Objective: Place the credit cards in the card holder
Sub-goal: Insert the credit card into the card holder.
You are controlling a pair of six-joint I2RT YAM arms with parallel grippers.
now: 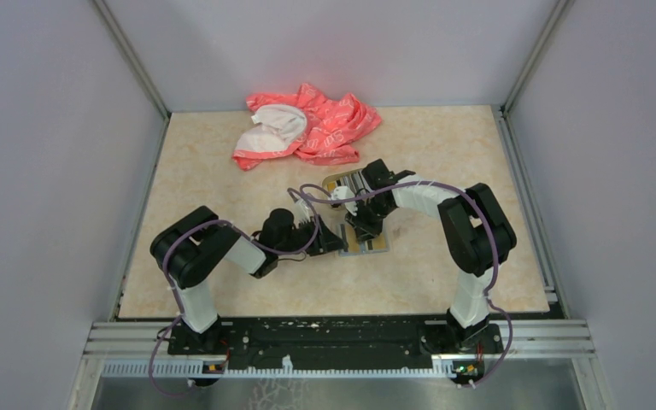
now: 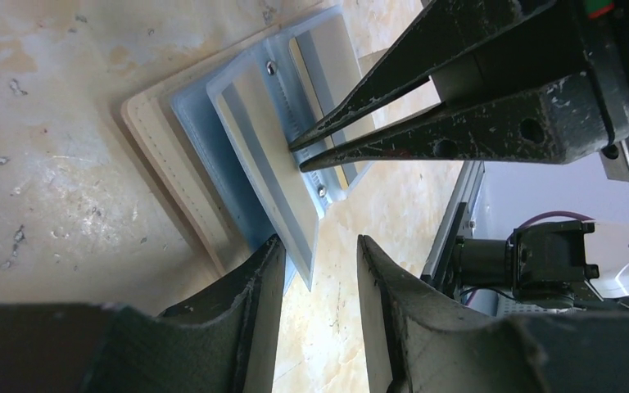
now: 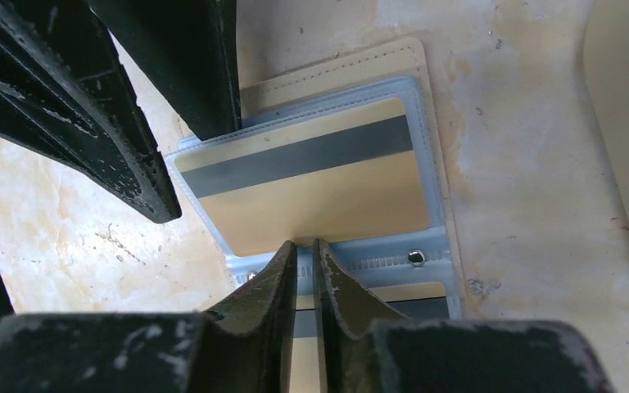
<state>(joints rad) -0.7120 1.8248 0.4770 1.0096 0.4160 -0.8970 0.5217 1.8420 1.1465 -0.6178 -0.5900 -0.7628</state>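
Note:
The card holder (image 1: 367, 242) lies open on the table, beige outside (image 3: 336, 70) with light-blue clear sleeves (image 2: 213, 155). One of the credit cards (image 3: 319, 188), gold with a grey stripe, sits in the far sleeve. A second card (image 3: 409, 296) shows in the near sleeve. My right gripper (image 3: 305, 244) is shut to a thin slit, its tips against the gold card's near edge at the riveted spine; it also shows from the side (image 2: 296, 155). My left gripper (image 2: 319, 241) stands open at the holder's left side, a sleeve corner just inside its left finger (image 2: 262, 270).
A tan tray (image 1: 342, 182) holding several cards sits just behind the holder, its rim (image 3: 622, 123) close on the right. A pink and white cloth (image 1: 307, 128) lies at the back. The left gripper's fingers (image 3: 205, 82) crowd the holder's near-left corner.

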